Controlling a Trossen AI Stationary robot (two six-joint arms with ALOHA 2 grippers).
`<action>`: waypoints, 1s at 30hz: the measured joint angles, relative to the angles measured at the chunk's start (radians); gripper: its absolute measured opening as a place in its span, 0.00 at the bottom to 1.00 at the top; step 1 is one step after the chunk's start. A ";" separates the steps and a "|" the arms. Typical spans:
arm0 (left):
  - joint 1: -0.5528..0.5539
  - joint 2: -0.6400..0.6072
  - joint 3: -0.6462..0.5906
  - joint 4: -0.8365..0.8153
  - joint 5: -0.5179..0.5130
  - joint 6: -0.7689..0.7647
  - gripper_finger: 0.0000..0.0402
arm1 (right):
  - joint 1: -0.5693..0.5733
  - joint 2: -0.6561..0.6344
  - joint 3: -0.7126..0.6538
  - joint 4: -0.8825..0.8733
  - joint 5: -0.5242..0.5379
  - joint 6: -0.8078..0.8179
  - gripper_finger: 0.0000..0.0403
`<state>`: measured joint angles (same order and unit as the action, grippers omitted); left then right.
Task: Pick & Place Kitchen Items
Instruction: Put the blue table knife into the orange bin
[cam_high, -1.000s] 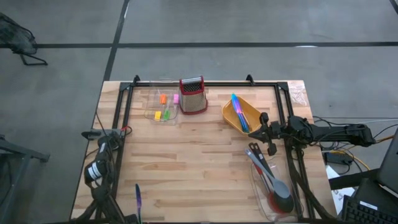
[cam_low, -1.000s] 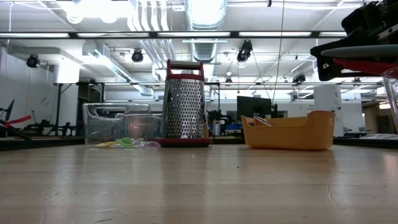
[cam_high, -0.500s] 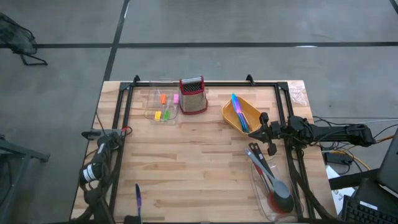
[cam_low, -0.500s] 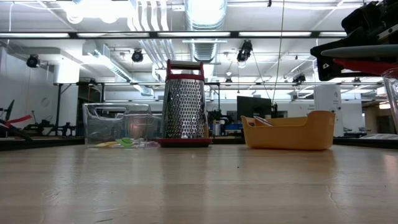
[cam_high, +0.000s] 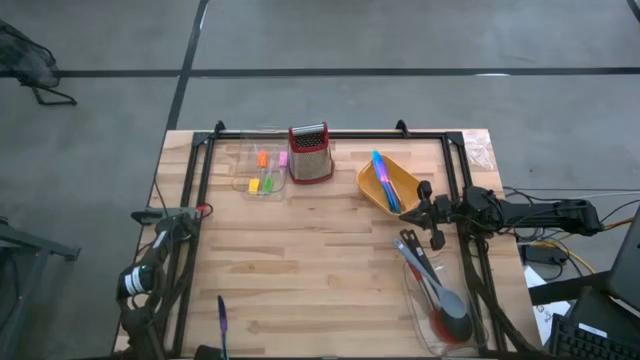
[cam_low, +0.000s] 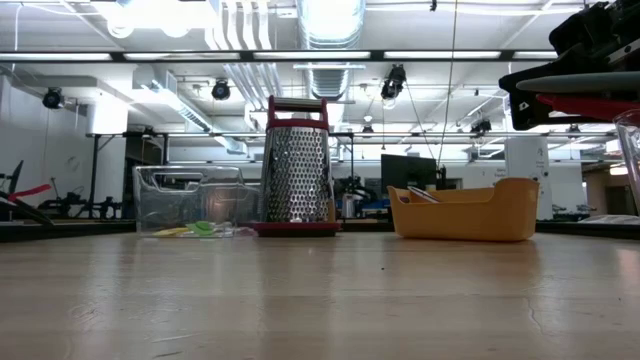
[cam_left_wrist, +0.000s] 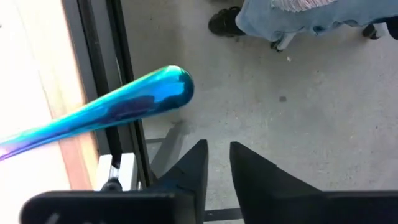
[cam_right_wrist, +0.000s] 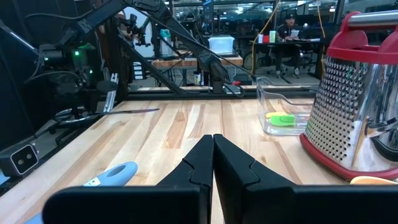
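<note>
A slim blue-purple utensil (cam_high: 221, 320) lies on the wood by the table's near left corner. Its blue end (cam_left_wrist: 168, 90) reaches out past the table's edge and the black rail. My left gripper (cam_left_wrist: 216, 152) points down just beyond that end, over the floor, open by a narrow gap with nothing in it. My left arm (cam_high: 138, 283) hangs over the table's left side. My right gripper (cam_high: 428, 212) waits level at the right, shut (cam_right_wrist: 212, 146). Other blue utensils lie in the orange tray (cam_high: 375, 195). Small coloured pieces (cam_high: 262, 172) lie in a clear bin. Long spoons (cam_high: 440, 295) lie in another.
A red-topped steel grater (cam_high: 310, 153) stands at the far middle, between the clear bin and the orange tray. A black frame rail (cam_high: 190, 230) runs along the table's sides. A person's legs (cam_left_wrist: 298, 18) show on the floor beyond the near edge.
My left arm has swung toward the table's near left corner. Everything on the table has stayed put.
</note>
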<state>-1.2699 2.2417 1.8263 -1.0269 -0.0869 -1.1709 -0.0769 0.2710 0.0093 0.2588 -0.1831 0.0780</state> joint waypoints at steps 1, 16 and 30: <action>-0.002 0.000 0.000 -0.002 0.000 0.000 0.17 | 0.000 0.000 0.000 0.000 0.000 0.000 0.02; -0.008 0.006 0.000 0.032 -0.106 0.046 0.09 | 0.000 0.000 0.000 0.000 0.000 0.000 0.02; -0.025 0.006 -0.102 0.089 -0.013 -0.261 0.01 | 0.000 0.000 0.000 0.000 0.000 0.000 0.02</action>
<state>-1.2953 2.2475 1.7239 -0.9378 -0.1004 -1.4317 -0.0765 0.2709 0.0093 0.2588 -0.1833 0.0780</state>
